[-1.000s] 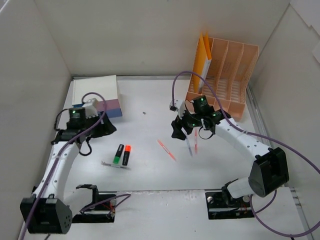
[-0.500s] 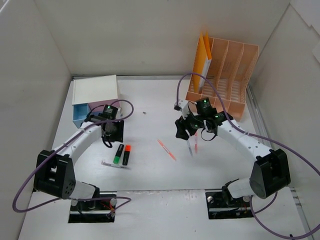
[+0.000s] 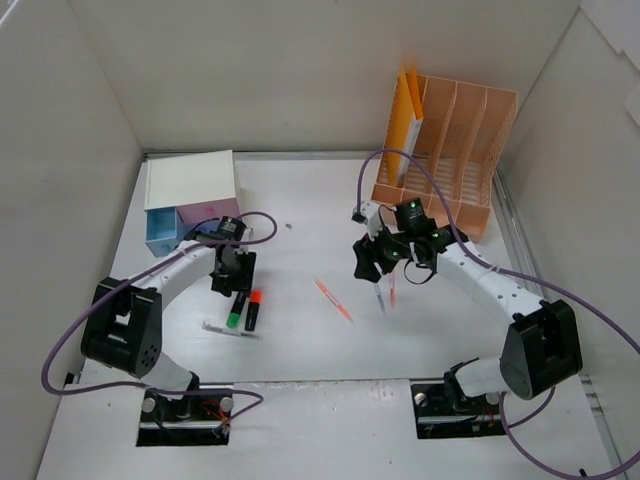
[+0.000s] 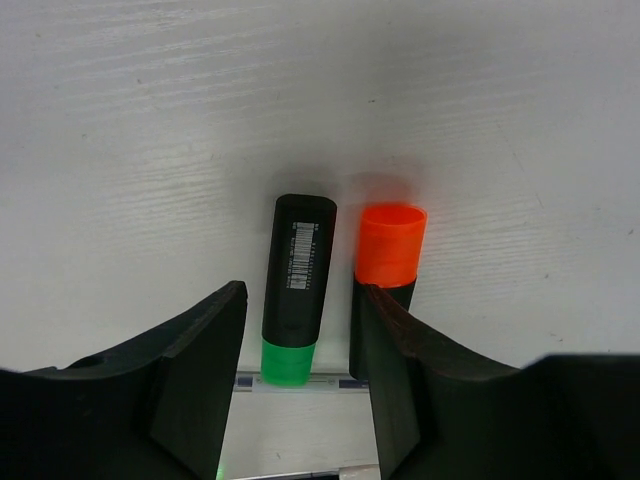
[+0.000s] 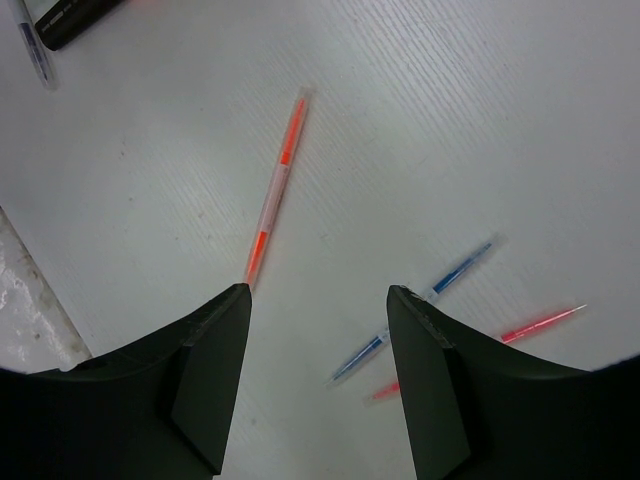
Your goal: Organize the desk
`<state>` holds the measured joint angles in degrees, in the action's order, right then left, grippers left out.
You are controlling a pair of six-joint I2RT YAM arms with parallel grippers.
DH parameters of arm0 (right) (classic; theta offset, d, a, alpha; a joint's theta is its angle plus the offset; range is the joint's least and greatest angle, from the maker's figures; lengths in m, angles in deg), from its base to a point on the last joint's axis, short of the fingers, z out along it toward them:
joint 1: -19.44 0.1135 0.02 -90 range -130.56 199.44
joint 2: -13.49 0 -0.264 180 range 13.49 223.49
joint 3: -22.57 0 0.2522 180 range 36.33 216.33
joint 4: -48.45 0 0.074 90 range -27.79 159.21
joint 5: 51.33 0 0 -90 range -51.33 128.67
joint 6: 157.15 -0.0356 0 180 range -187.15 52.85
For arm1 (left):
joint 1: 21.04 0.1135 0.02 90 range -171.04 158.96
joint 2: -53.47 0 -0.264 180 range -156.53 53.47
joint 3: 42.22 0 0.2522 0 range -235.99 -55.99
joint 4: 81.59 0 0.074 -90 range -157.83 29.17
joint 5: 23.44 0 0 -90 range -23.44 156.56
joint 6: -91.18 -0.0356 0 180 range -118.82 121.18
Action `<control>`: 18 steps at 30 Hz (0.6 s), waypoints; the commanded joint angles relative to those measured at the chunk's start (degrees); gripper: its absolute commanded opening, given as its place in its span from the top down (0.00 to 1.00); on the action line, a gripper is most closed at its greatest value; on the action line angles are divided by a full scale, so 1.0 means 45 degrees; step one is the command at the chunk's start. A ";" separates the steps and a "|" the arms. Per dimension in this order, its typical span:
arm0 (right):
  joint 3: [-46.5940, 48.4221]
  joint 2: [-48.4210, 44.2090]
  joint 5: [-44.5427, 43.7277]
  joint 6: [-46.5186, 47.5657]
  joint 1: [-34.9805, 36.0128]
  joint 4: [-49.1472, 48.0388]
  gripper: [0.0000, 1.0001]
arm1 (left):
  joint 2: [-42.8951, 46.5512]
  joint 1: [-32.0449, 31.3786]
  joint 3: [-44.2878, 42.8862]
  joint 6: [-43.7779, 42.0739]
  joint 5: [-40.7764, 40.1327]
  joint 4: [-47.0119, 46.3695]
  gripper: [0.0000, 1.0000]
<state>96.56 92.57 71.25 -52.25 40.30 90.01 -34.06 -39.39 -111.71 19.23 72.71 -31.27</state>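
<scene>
Drawer box (image 3: pixel 190 195) far left of desk (image 3: pixel 300 200), file rack (image 3: pixel 455 150) far right, markers (image 3: pixel 237 306) left of pens (image 3: pixel 333 299)

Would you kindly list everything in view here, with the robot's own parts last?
desk: one, white, under everything
drawer box: one, white, blue and pink fronts, far left
file rack: one, peach, far right
folder: one, orange, rack's left end
green highlighter: one, black and green, left of centre
orange highlighter: one, black and orange, beside green one
clear pen: one, clear, near highlighters
orange pen: one, orange, centre
blue pen: one, blue, right of centre
pink pen: one, pink, beside blue pen
left tool: one, black, open over highlighters
right tool: one, black, open
</scene>
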 commanded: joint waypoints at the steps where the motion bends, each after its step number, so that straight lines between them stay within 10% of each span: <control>1: 0.0054 -0.0525 0.0104 -0.0166 -0.0085 -0.0453 0.46 | -0.0061 -0.0257 -0.0195 -0.0045 -0.0078 -0.0135 0.55; 18: -0.0024 -0.0544 0.0202 -0.0205 -0.0164 -0.0473 0.46 | -0.1583 -0.0688 -0.0194 0.0346 -0.1113 0.0098 0.73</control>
<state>96.34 92.57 71.27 -52.47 39.95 89.98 -39.44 -42.05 -110.16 20.30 69.96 -31.18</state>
